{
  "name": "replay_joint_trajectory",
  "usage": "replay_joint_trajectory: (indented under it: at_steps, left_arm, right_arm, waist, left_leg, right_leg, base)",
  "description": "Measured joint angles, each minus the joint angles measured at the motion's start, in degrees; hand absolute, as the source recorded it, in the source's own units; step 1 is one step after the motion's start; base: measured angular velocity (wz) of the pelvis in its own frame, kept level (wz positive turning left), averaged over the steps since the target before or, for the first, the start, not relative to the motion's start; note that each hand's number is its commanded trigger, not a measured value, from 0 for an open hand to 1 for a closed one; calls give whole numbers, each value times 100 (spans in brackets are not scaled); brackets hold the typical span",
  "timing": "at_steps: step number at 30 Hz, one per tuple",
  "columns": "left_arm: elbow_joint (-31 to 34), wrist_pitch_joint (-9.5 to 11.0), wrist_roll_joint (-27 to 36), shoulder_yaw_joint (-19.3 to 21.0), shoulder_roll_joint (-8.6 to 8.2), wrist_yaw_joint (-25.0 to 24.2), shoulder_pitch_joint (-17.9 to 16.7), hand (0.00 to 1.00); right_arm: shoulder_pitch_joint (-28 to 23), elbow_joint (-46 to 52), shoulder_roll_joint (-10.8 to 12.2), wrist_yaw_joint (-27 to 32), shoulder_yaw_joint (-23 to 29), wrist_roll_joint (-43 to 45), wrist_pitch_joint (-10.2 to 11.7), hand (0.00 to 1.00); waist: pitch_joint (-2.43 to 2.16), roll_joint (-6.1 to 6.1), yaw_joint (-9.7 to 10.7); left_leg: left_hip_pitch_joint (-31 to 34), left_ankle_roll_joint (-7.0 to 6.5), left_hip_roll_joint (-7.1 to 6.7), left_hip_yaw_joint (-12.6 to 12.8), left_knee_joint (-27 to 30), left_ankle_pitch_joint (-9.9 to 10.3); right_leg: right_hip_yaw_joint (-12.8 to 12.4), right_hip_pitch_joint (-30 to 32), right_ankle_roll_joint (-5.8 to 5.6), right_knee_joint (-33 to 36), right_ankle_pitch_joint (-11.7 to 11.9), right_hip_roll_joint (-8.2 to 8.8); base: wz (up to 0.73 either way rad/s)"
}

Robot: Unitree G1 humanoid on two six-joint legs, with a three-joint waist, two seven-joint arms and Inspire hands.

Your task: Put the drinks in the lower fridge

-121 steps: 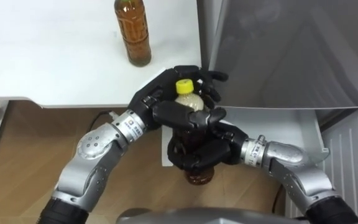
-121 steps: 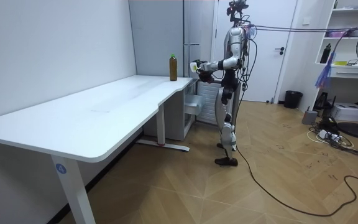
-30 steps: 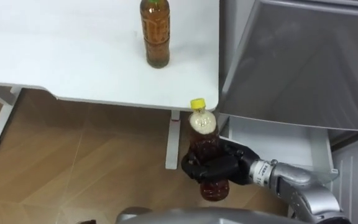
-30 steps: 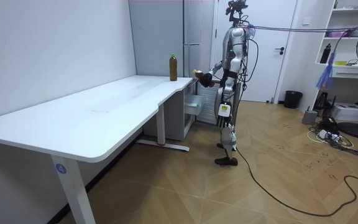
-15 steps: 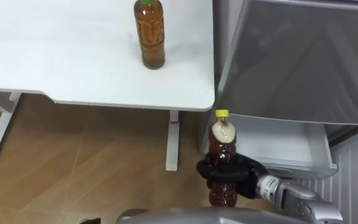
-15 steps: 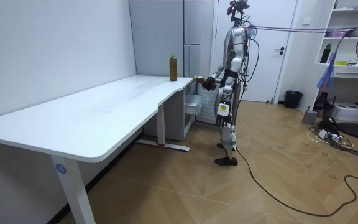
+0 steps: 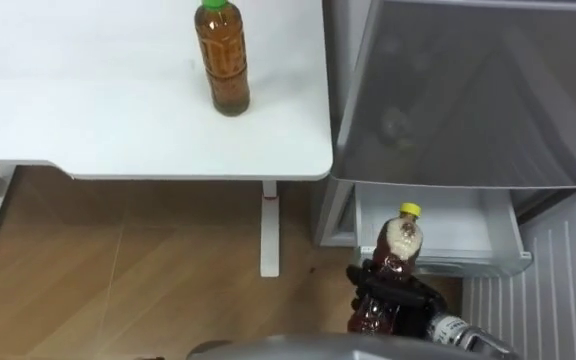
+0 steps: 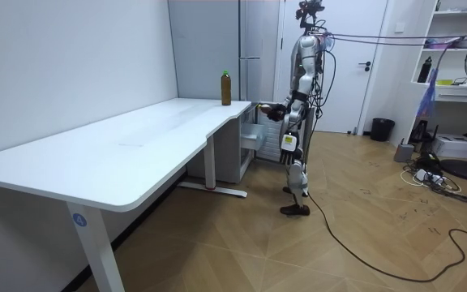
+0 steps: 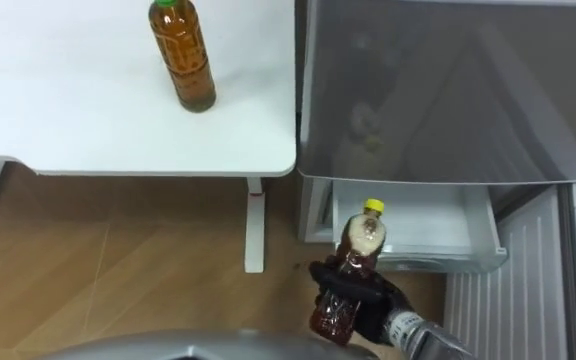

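Left eye view — right hand [image 7: 396,302] clenched round the yellow-capped bottle [image 7: 399,243], held upright just short of the open lower fridge drawer [image 7: 458,262].
Under halfway, I judge — this drink is not yet in the drawer, whose visible part looks bare, and the green-capped bottle [image 7: 222,60] stands on the worktop [image 7: 88,120], to be fetched.

Standing bottle [image 7: 221,58] on table [image 7: 88,110], left, fridge [image 7: 468,90] to the right, open drawer [image 7: 448,225] beneath, held bottle [image 7: 388,280] before it
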State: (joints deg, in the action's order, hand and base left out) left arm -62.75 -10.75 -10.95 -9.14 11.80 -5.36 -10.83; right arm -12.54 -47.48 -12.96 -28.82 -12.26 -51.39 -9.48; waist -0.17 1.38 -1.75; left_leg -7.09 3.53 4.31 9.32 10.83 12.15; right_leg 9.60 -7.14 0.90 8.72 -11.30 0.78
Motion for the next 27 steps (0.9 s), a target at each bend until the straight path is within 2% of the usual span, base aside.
replay_joint_trajectory:
  at_steps: [5, 10, 15, 18, 21, 27]
  left_arm:
    - [-1, 9, -5, -7, -3, 19, 25, 0]
    - [-13, 95, -56, 8, -14, 22, 20, 0]
    - [-30, 124, 16, -6, -87, 200, 27, 0]
    - [-30, 124, 16, -5, -171, 341, 22, 0]
    - [-17, 123, 8, -5, -239, 403, -6, 0]
    - [-3, 124, 7, 2, -303, 384, -78, 0]
  right_arm:
    - [-67, -214, 0, 337, 21, -1275, 15, 100]
    - [-129, -144, 98, 464, 183, -2263, 84, 100]
    - [-100, 253, 227, 666, 227, -3517, 259, 100]
    - [-11, 326, 279, 812, 259, -3914, 352, 100]
    - [28, 460, 426, 1126, 484, -4092, 463, 100]
    - [198, 588, 474, 1557, 581, -4292, 677, 100]
  waist:
    - [17, -50, 24]
    - [32, -113, -8]
    - [44, -156, 3]
    - [31, -203, -5]
    - [44, -249, -12]
    - [21, -313, -21]
  left_leg:
    - [-40, 0, 0, 3, -19, 0]
    - [-48, 0, 0, 17, -40, 0]
    - [-55, 0, -5, 10, -42, 0]
    - [-52, 0, -3, 10, -41, 0]
    - [-40, 0, -5, 10, -44, 0]
    - [-78, 0, -4, -14, -121, -1]
  right_leg:
    - [-19, -24, -1, 5, 0, -3]
    - [-28, 18, -3, -2, -2, 1]
    - [-25, 20, -4, 17, -2, 8]
    - [-21, 22, -4, 15, -2, 2]
    - [-19, 26, -3, 7, -1, 1]
    - [-34, 18, -6, 19, 2, -11]
  base:
    - [-3]
    - [-1]
    - [0]
    - [0]
    - [0]
    - [0]
